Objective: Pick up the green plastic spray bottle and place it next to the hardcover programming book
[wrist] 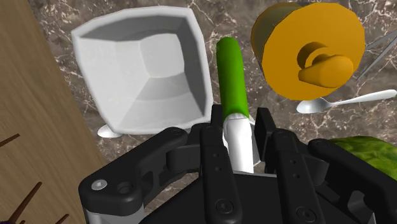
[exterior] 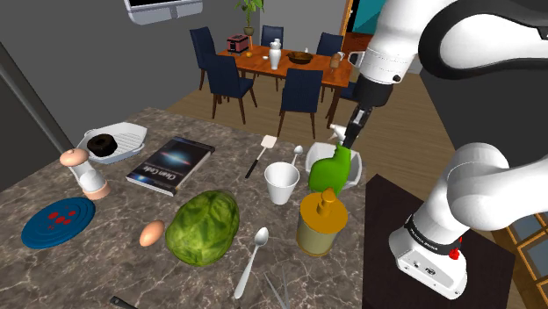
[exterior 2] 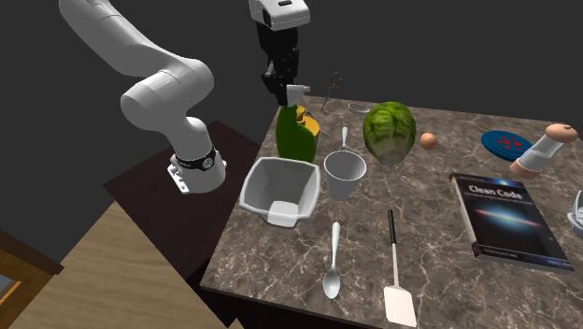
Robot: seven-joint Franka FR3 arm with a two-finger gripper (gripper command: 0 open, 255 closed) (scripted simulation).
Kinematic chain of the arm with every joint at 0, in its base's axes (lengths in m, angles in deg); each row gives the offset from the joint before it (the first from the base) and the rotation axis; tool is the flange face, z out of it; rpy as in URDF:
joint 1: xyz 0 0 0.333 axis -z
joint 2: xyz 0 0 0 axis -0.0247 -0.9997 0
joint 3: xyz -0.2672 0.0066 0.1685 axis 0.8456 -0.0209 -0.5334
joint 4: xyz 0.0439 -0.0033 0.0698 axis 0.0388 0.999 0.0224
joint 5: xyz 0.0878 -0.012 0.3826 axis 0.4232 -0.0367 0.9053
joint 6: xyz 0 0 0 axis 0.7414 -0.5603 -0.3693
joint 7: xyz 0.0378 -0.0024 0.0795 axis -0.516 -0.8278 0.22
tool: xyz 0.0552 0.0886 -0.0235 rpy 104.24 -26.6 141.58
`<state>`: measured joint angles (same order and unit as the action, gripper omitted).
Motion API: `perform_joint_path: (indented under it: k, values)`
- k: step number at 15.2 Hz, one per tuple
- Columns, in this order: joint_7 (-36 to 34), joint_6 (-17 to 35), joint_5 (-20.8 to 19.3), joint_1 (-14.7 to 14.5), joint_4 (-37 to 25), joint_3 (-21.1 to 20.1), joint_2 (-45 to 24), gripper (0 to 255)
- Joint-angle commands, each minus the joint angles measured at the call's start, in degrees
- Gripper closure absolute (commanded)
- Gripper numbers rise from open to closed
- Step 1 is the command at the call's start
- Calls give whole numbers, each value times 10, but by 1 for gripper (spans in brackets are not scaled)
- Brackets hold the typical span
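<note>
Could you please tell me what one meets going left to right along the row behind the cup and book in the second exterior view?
The green spray bottle → cabbage → brown egg → blue plate → pepper mill.

Just below the claw [wrist: 238, 130], to one side, a white square bowl [wrist: 143, 63] sits on the marbled brown desk [exterior: 97, 272]. An olive jar [wrist: 308, 48] with an orange lid stands close on the claw's other side. A white cup [exterior: 282, 183] stands near the claw, just beside the bowl. Farther from the claw lie a green cabbage [exterior: 204, 226], an egg [exterior: 151, 233] and a spoon [exterior: 253, 261]. A white spatula [exterior: 260, 154] lies beyond the cup. Farthest from the claw are a blue plate [exterior: 58, 221], a pepper mill [exterior: 86, 173] and a white dish [exterior: 132, 132] holding something dark.
</note>
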<state>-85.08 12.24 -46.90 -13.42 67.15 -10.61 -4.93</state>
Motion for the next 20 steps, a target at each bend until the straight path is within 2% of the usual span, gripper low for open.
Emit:
perform_joint_path:
  k: [1,20]
  values:
    - [-1,-14,-2,1,-19,1,-5,255]
    - [-11,-143,-17,8,-189,15,-45,255]
